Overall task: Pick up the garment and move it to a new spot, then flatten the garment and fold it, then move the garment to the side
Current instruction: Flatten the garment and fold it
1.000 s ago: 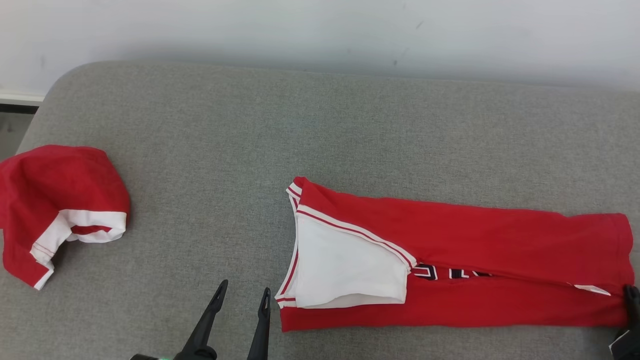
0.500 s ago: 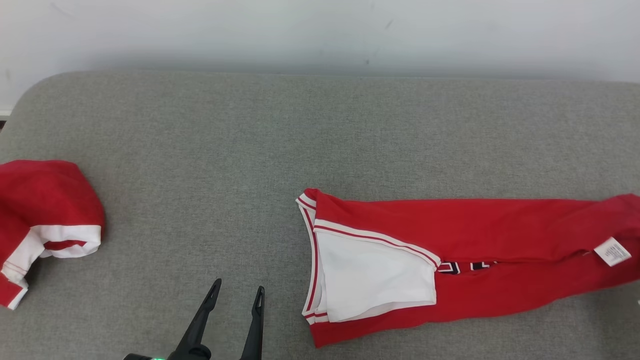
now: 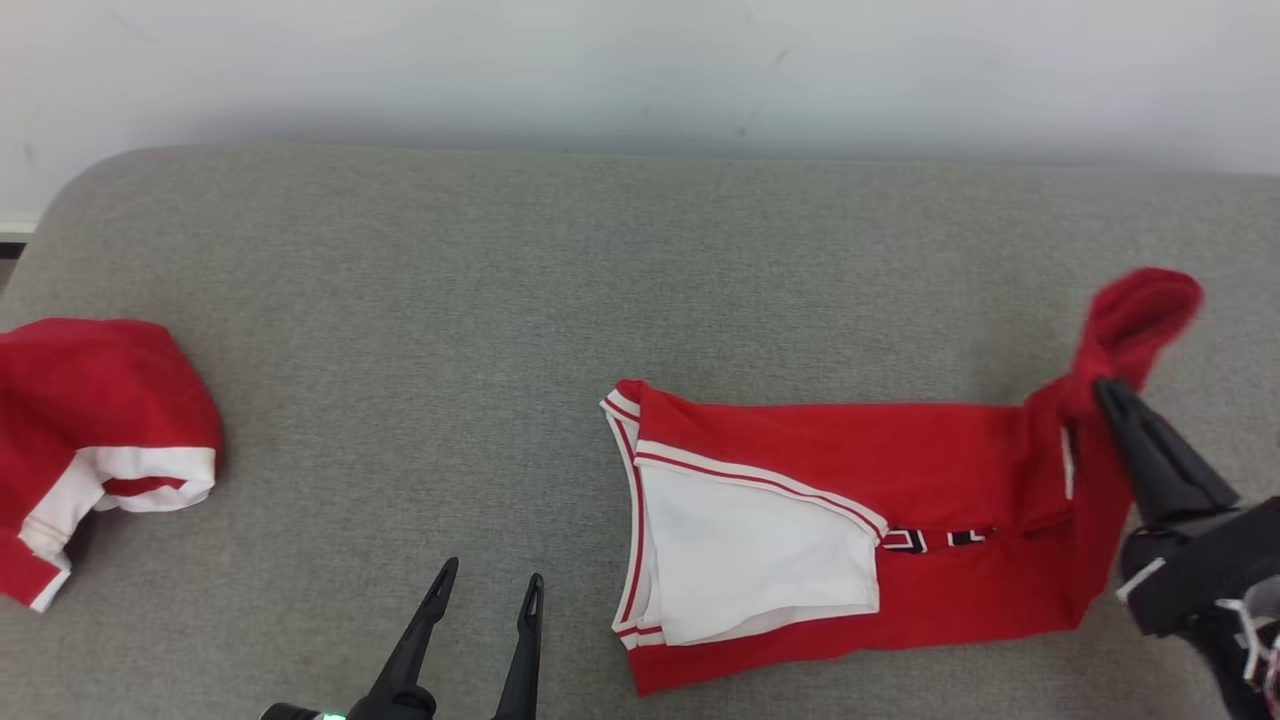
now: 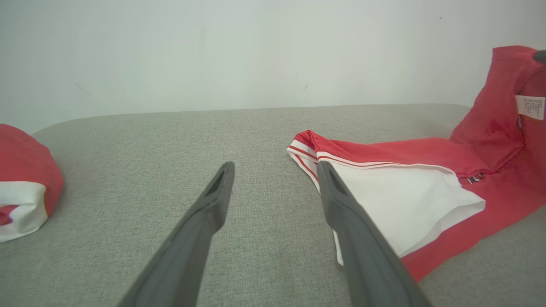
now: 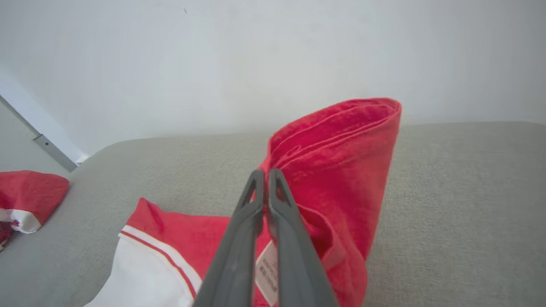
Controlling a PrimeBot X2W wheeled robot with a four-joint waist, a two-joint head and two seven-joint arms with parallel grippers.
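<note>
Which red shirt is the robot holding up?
The long folded jersey on the right: the right gripper pinches its end and holds it off the cushion. The crumpled red garment at the left lies untouched.

The red garment [image 3: 900,450], folded lengthwise into a long band, is lying on the right half of the gray padded surface [image 3: 450,300], its white-striped trim and white inner panel pointing left. Its right end is standing up off the surface in a bunched fold, a white label showing
</note>
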